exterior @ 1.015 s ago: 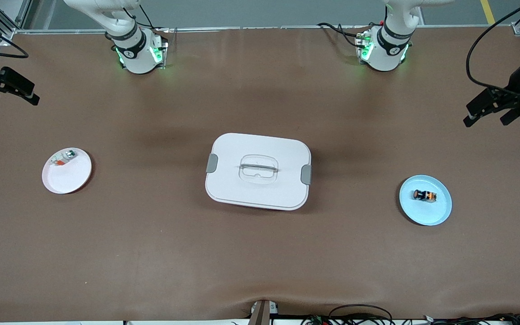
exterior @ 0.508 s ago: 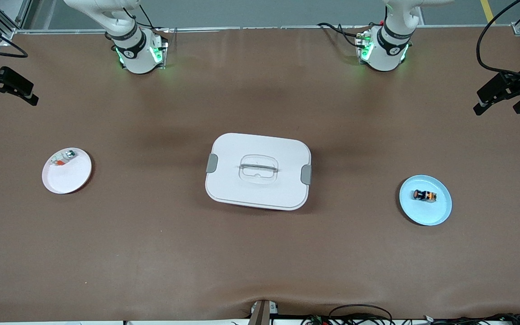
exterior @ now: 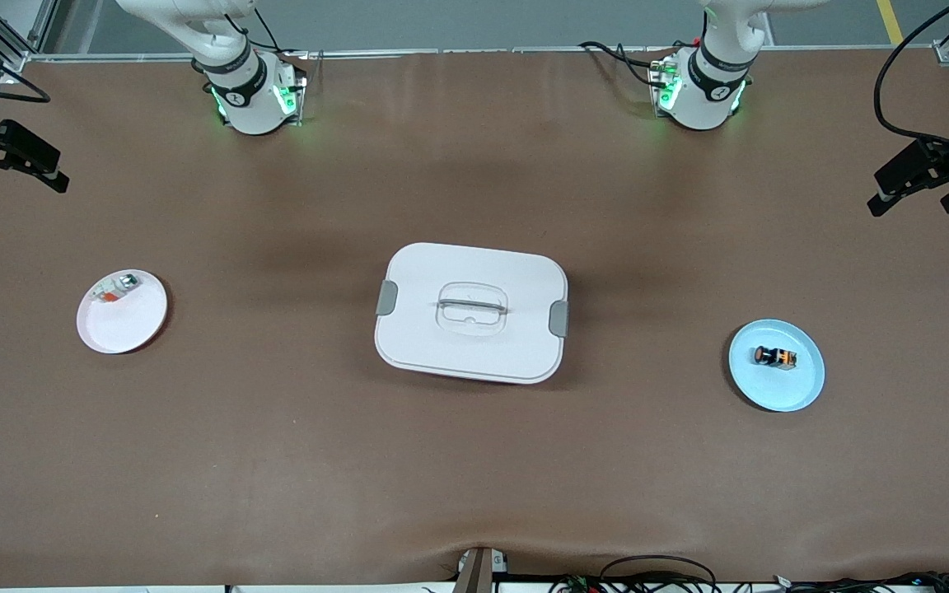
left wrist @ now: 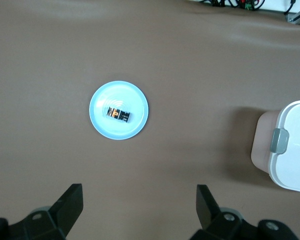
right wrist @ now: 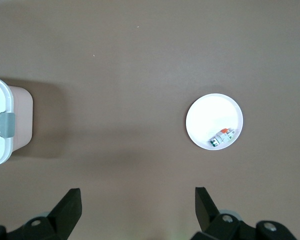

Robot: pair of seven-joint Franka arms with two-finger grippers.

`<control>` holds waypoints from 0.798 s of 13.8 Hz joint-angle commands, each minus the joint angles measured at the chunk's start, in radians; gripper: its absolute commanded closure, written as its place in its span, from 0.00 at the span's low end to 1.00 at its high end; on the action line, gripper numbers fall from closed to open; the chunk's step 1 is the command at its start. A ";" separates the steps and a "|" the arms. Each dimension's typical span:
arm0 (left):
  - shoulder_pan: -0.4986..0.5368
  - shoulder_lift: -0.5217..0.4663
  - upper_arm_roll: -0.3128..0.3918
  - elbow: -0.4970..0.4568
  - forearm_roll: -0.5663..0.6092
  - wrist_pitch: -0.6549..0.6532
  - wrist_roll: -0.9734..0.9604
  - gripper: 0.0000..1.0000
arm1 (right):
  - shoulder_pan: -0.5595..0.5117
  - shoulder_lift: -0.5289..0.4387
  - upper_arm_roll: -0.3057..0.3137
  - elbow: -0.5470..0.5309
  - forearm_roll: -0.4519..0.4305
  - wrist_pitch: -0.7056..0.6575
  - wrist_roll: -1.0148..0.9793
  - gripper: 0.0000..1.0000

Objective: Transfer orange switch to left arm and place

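The orange switch [exterior: 775, 357] lies on a light blue plate [exterior: 797, 387] toward the left arm's end of the table. The white box [exterior: 471, 312] stands in the middle of the table. My left gripper [exterior: 913, 206] is open and empty, up in the air over the table's edge at the left arm's end. Its wrist view shows the switch [left wrist: 118, 114], the blue plate [left wrist: 102, 125] and a corner of the box [left wrist: 290, 150] beyond the open gripper [left wrist: 138, 196]. My right gripper [exterior: 23, 184] is open and empty over the table's edge at the right arm's end.
A white plate [exterior: 127, 331] with a small white part with green and red bits [exterior: 114, 288] sits toward the right arm's end. The right wrist view shows this plate [right wrist: 205, 112], the part [right wrist: 220, 137] and the box's end [right wrist: 0, 127].
The left gripper has risen a little. The right gripper has barely moved. The switch, plates and box have stayed put.
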 commanded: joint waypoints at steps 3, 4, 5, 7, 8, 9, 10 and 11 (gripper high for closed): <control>-0.001 0.019 -0.007 0.040 0.021 -0.051 -0.005 0.00 | -0.012 -0.018 0.009 -0.007 -0.004 -0.002 0.024 0.00; -0.001 0.025 -0.007 0.040 0.021 -0.054 -0.005 0.00 | -0.012 -0.018 0.009 -0.007 -0.004 -0.002 0.024 0.00; -0.002 0.030 -0.005 0.040 0.021 -0.063 -0.005 0.00 | -0.010 -0.018 0.010 -0.007 -0.004 -0.001 0.024 0.00; 0.001 0.033 -0.007 0.040 0.021 -0.073 -0.005 0.00 | -0.009 -0.018 0.010 -0.007 -0.004 -0.002 0.024 0.00; 0.001 0.035 -0.007 0.040 0.021 -0.074 -0.005 0.00 | -0.009 -0.018 0.010 -0.007 -0.004 -0.002 0.024 0.00; 0.001 0.035 -0.007 0.040 0.021 -0.074 -0.003 0.00 | -0.010 -0.018 0.010 -0.007 -0.003 -0.001 0.024 0.00; 0.001 0.035 -0.007 0.040 0.021 -0.076 -0.003 0.00 | -0.010 -0.018 0.010 -0.007 -0.004 -0.001 0.024 0.00; -0.001 0.035 -0.007 0.040 0.021 -0.077 -0.003 0.00 | -0.009 -0.018 0.010 -0.007 -0.003 -0.001 0.026 0.00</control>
